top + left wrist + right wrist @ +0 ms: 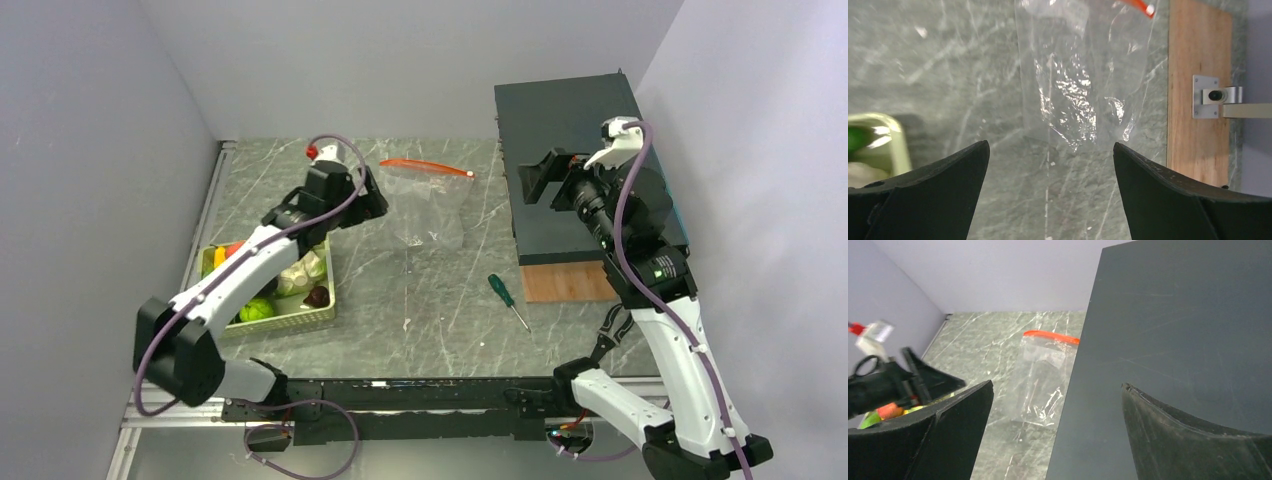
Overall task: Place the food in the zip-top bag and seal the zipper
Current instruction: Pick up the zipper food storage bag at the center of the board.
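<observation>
**Left of the zip-top bag [430,205], food [256,310] in a basket; both sets of jaws wide apart**

Well left of the bag and nearer the arm bases, a light green slatted basket [290,322] sat on the grey marbled tabletop [420,300]. It held the toy food: a green piece at its near corner, a dark purple one and a whitish-green one further right, and orange and yellow pieces at its far end. The left arm [250,265] reached over the basket toward the bag. The left jaws hung just left of the bag, spread wide with nothing between them. In the left wrist view the crinkled plastic lay straight ahead of the fingers [948,170].

The bag itself lay flat on the tabletop. Its mouth faced the far wall, and the red-orange zipper [425,166] ran along that edge. A small white slider [470,174] sat at the strip's right end.

Right of the bag and nearer the bases lay a green-handled screwdriver [505,295]. Just right of the bag stood a dark box [580,120] resting on a wooden board [570,283]. The right arm [680,340] rose over that box. The right jaws hovered above its top, pointing left toward the bag, fully open and gripping nothing.
</observation>
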Tool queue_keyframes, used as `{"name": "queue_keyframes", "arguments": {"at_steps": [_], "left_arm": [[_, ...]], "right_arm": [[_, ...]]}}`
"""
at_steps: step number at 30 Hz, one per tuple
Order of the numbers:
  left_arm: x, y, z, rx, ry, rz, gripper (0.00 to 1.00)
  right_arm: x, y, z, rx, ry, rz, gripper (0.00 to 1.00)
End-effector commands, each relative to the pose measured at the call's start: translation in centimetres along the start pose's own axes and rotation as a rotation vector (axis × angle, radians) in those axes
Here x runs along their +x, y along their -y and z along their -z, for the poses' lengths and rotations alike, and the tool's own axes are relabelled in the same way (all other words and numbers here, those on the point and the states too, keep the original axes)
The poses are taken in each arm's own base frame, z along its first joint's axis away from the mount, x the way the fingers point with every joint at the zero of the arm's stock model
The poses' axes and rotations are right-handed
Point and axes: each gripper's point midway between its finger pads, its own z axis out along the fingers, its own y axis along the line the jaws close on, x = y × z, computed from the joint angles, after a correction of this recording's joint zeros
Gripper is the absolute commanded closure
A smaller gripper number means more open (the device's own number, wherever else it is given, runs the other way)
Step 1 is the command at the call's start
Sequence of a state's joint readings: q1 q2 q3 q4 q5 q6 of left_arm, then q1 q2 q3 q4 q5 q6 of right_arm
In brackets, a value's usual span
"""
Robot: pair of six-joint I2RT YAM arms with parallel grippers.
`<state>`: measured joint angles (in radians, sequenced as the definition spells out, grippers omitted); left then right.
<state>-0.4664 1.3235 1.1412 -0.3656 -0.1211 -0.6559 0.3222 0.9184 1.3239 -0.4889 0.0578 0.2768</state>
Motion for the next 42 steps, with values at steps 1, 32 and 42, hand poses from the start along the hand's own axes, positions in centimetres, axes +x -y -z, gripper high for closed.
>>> {"name": "queue_keyframes", "arguments": {"at_steps": [1,32,42], "left_arm": [[2.4,2.1,-2.5,-0.008,-0.036,0.138,0.0],[11.6,7.0,-10.9,-0.073,0.107,0.866,0.06],[9.3,7.6,-11.2,0.067,0.251,0.67,0.67]], "right_arm": [[-1.2,-1.0,0.9,-0.06,0.064,0.014,0.0],[-0.3,-0.8,1.9,-0.08,0.092,0.037,0.0],[-0.1,-0.8,2.5,-0.081,0.089,0.029,0.0]]}}
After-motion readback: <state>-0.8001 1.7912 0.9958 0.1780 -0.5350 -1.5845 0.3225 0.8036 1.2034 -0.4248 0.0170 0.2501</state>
